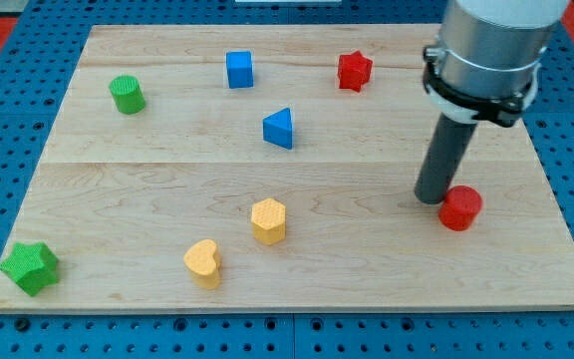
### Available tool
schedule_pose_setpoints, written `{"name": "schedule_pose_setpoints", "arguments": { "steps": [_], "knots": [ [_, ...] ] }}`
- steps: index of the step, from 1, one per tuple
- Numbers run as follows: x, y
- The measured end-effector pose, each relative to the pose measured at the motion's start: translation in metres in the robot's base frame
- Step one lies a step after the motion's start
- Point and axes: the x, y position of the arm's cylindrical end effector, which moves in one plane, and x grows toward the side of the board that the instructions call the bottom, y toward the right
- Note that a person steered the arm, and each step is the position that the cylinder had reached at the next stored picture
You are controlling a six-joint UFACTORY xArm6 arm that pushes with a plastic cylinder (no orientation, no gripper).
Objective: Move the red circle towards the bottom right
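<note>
The red circle (460, 207) is a short, squat cylinder with a flat round top and a glossy, evenly red side, standing upright on the pale wooden worktop (367, 269) toward the view's right, a little below mid-height. My tip (433, 198) rests on the board just at its left edge, touching or nearly so. There is no pincer on this arm, only the dark rod.

Elsewhere lie a red star (354, 71), a blue cube (239, 69), a blue triangle (279, 129), a green cylinder (127, 94), a green star (30, 267), a yellow hexagon (268, 220) and a yellow heart (203, 262), all well apart from the red circle.
</note>
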Motion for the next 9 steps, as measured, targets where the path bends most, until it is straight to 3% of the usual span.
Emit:
{"name": "schedule_pose_setpoints", "arguments": {
  "steps": [3, 4, 7, 9],
  "knots": [
    [0.001, 0.024],
    [0.021, 0.04],
    [0.003, 0.045],
    [0.053, 0.045]
  ]
}}
